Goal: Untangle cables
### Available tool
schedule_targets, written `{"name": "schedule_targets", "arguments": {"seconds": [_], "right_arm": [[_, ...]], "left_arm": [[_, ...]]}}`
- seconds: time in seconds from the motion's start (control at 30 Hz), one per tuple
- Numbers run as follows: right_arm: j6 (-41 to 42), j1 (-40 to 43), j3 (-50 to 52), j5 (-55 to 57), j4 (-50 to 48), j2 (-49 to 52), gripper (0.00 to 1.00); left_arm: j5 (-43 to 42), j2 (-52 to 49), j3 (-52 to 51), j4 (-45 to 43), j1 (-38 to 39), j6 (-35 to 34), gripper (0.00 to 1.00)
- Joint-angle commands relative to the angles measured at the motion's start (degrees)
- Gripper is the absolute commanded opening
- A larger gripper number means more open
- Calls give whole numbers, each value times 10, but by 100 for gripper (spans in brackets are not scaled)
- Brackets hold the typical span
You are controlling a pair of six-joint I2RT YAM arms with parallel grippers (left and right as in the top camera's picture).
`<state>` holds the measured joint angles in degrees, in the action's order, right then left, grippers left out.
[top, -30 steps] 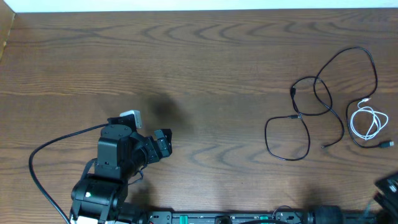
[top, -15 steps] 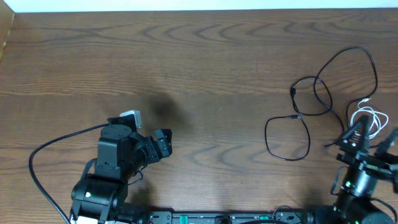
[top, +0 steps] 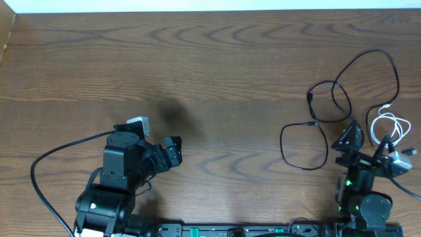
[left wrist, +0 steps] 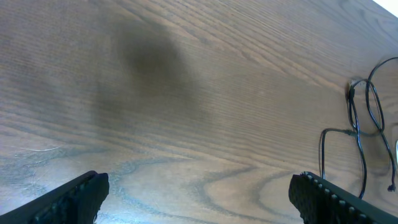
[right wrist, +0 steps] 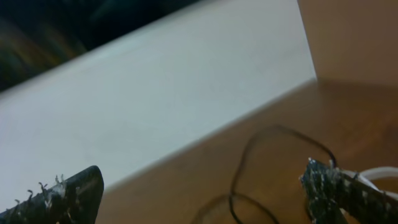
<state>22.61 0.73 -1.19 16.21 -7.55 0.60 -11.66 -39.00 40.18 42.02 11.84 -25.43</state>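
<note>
The black cables (top: 332, 99) lie in loose, overlapping loops at the right of the wooden table, with another loop (top: 304, 146) nearer the front. A short white cable (top: 388, 128) is coiled just right of them. My right gripper (top: 368, 143) is open and hovers at the front edge of the cables, holding nothing. In the right wrist view its open jaws (right wrist: 202, 196) frame a black cable loop (right wrist: 239, 168) and a bit of the white cable (right wrist: 379, 174). My left gripper (top: 172, 150) is open and empty, far left of the cables. The left wrist view (left wrist: 199, 199) shows the black loops (left wrist: 367, 106) in the distance.
A thick black wire (top: 46, 164) curves from the left arm base across the front left. A white wall (right wrist: 155, 93) runs behind the table's far edge (top: 210, 12). A wooden side board (right wrist: 348, 37) stands at the right.
The right arm has come in from the bottom right corner and moved left and up to the front of the cables. The left arm has not moved.
</note>
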Motion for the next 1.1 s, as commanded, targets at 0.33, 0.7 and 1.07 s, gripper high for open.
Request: {"name": "schedule_targets", "arguments": {"seconds": [0.33,0.7,1.07], "right_arm": [[1,6,9,-3,103,-3,99],[1,3,9,-3,104,-3,99],[1,3,9,-3,104,-3,99]], "left_arm": [[6,1,1,0,1,5,98],[6,1,1,0,1,5,98],[6,1,1,0,1,5,98]]}}
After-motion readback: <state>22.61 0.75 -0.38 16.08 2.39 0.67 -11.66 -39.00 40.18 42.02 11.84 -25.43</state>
